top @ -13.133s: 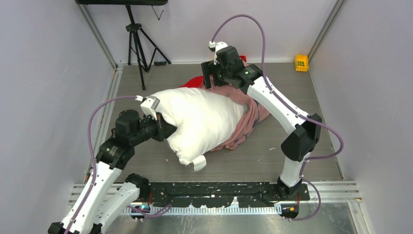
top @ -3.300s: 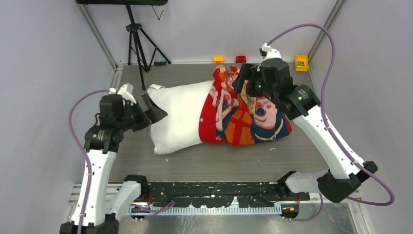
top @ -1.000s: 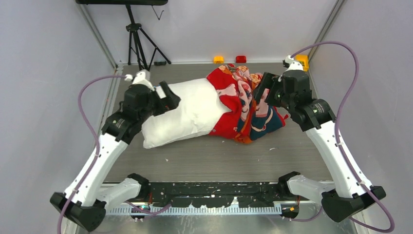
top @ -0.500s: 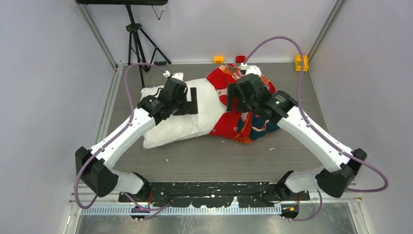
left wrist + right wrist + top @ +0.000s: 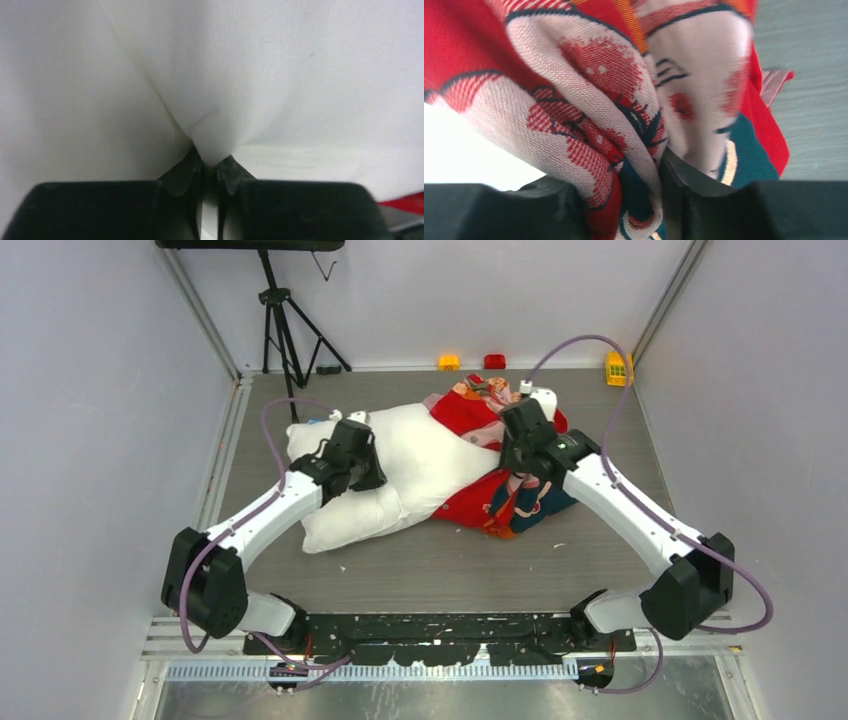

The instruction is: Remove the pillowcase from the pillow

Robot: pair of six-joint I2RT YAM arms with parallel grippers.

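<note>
**Pillowcase half off, both jaws pinching cloth**

The large plump plain white pillow (image 5: pixel 400 465) lies across the middle of the grey wood-grain counter (image 5: pixel 420 560). Most of it is bare. The bright red cartoon-print fabric pillowcase (image 5: pixel 478 508) is bunched over the pillow's right end only and spills onto the counter there.

The left jaws are pressed nearly together on a thin fold of the white pillow shell, near the pillow's left-middle, with only a sliver of gap in the left wrist view. The right jaws are pinching a thick gather of printed cloth at the top of the bunch, with cloth wedged between them.

Handling, as judged:
- **Pillow:** light, squashy, no stiffness. It will likely drag along rather than stay put, so it needs anchoring. A small pinch of shell may slip or stretch, so a deeper bite or a corner is safer.
- **Pillowcase:** thin, limp woven cloth, not fragile, and it probably grips the pillow by friction where it is wrapped tight.
- **Best hold on the case:** the loose gathered part on the far right, away from the pillow. Pull rightward off the end, not upward.
- **Risk:** the right jaws may also catch pillow underneath. I cannot tell from these views.
</note>
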